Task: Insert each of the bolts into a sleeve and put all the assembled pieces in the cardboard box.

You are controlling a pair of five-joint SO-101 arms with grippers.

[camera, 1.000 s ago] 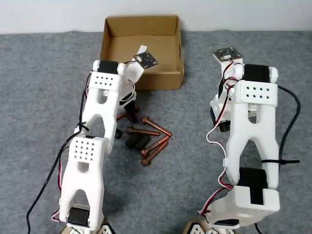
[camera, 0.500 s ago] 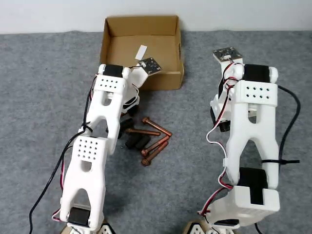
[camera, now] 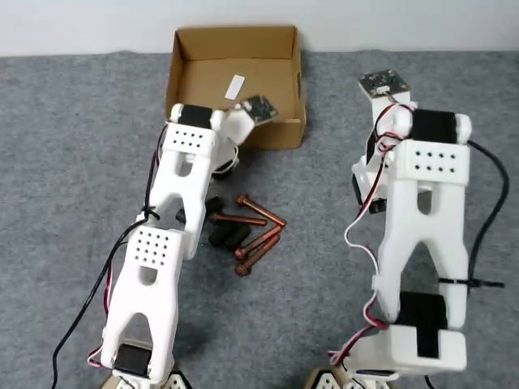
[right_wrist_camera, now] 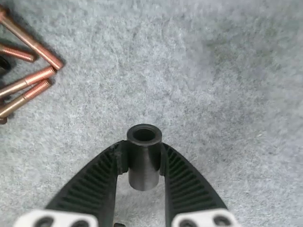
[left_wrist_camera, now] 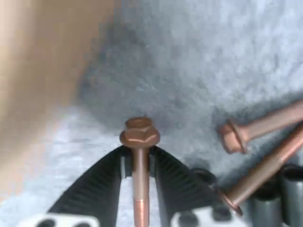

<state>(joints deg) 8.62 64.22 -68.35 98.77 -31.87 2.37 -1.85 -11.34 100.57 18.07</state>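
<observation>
while in left gripper (left_wrist_camera: 139, 153), bolt (left_wrist_camera: 139, 135); right (right_wrist_camera: 142, 151), sleeve (right_wrist_camera: 143, 170)

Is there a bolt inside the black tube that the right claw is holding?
No, the sleeve clamped in the right gripper shows an open, empty hole at its end.

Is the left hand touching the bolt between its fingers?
Touching. In the left wrist view, the left hand is shut on the bolt, with a finger pressed against each side of its shank.
</observation>
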